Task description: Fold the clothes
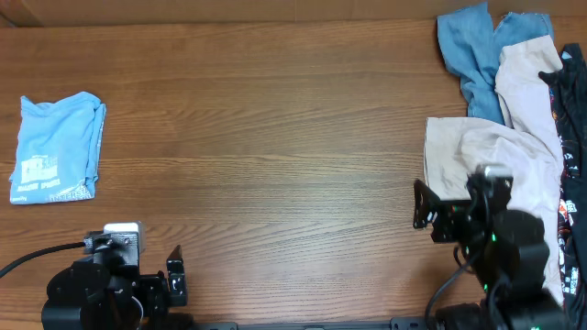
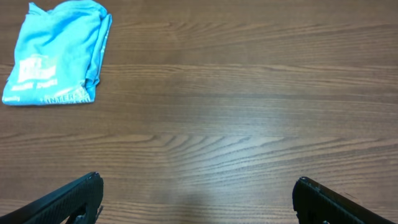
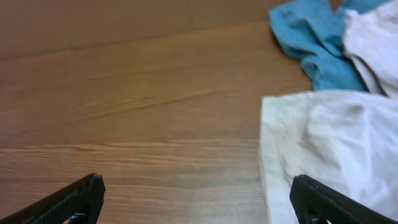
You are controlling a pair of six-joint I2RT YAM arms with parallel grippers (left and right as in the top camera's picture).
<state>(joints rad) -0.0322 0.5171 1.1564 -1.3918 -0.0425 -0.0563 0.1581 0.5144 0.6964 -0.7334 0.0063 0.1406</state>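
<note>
Nearest me, both arms sit at the table's (image 1: 275, 137) near edge. The left gripper (image 2: 198, 190) has its jaws spread wide with nothing between them, only bare wood below. The right gripper (image 3: 198, 185) is just as wide and also empty, with the left edge of the beige garment (image 3: 329, 143) just beside its right finger. From overhead the right arm hangs over the near part of that beige cloth. Further out on the left lies the sky-blue T-shirt (image 1: 57, 147), a compact rectangle with its lettering up. It looks folded and set aside to me, well apart from everything else. At the far right is the loose pile: the dusty blue garment (image 1: 472, 55) at the far edge touches the beige cloth, and the black garment (image 1: 573, 101) runs along the right border, partly out of frame. I judge beige is the next piece to take. There are several risks. The beige cloth is bunched, so a pinch at its edge could catch two layers and it won't spread flat. Because it overlaps the blue and the black, dragging it to the centre may pull those along, or tip the black one off the side. The right arm is high over the fabric, but a finger could snag on descent. A wide sweep by the left arm could knock the folded tee open.
</note>
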